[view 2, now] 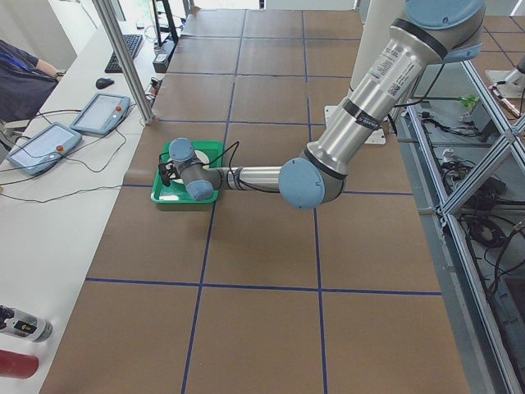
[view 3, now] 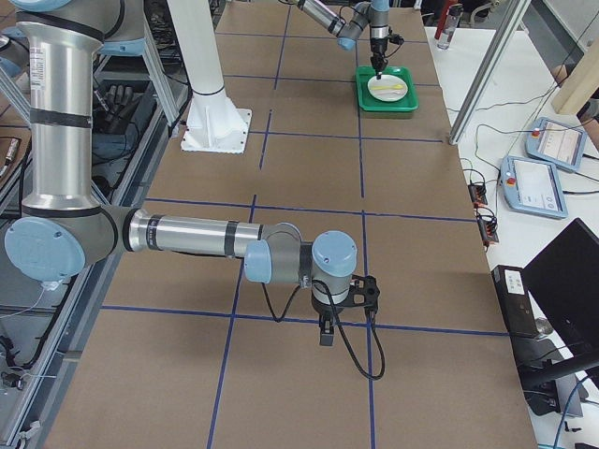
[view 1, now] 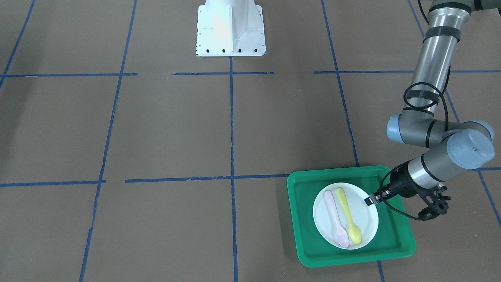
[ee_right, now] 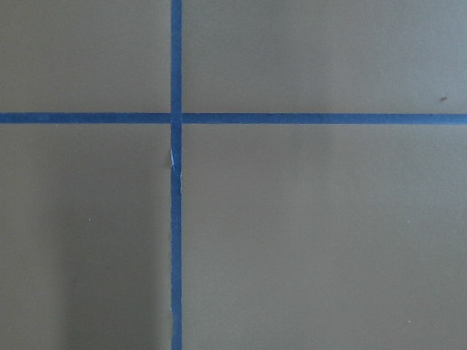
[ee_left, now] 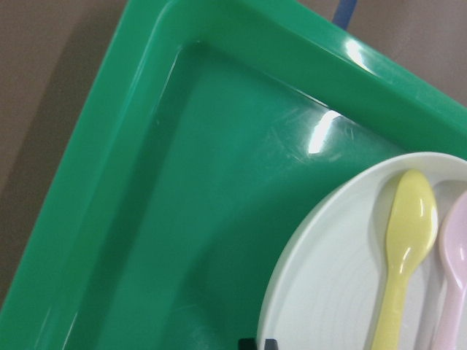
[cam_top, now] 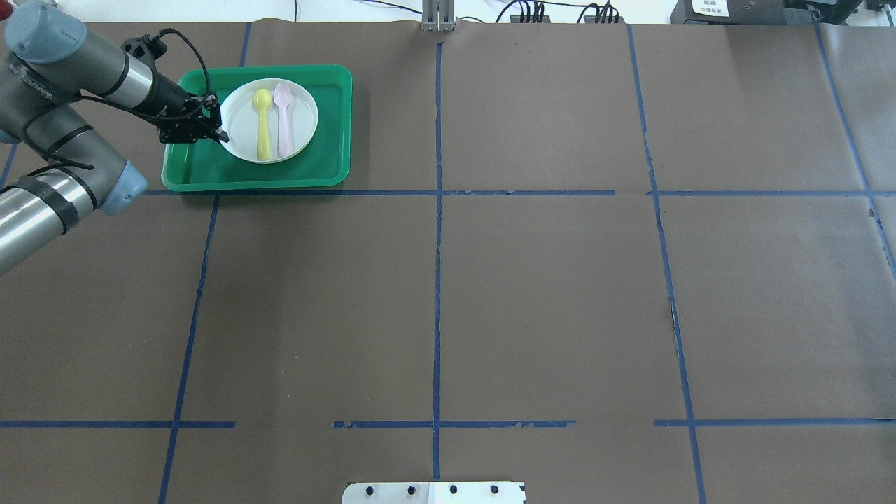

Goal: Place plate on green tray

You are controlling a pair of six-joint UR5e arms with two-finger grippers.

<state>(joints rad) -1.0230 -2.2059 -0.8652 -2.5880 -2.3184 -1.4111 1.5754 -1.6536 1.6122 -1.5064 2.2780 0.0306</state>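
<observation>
The white plate (view 1: 364,220) lies inside the green tray (view 1: 306,203) and carries a yellow spoon (view 1: 348,216) and a pink spoon (view 1: 336,219). My left gripper (view 1: 370,200) is low at the plate's rim, on the side toward the robot's left, and its jaws are closed on that rim. In the left wrist view the two dark fingertips (ee_left: 249,343) sit close together at the edge of the plate (ee_left: 328,292), over the tray floor (ee_left: 219,182). In the overhead view the gripper (cam_top: 220,133) meets the plate (cam_top: 305,115) on the tray (cam_top: 329,143). My right gripper (view 3: 325,335) hangs over bare table far away; I cannot tell its state.
The tray sits at the table's far left corner in the overhead view, just beyond a blue tape line (cam_top: 434,192). The white robot base (view 1: 231,29) stands at the table's middle edge. Brown table paper with a blue tape grid fills the right wrist view (ee_right: 175,117).
</observation>
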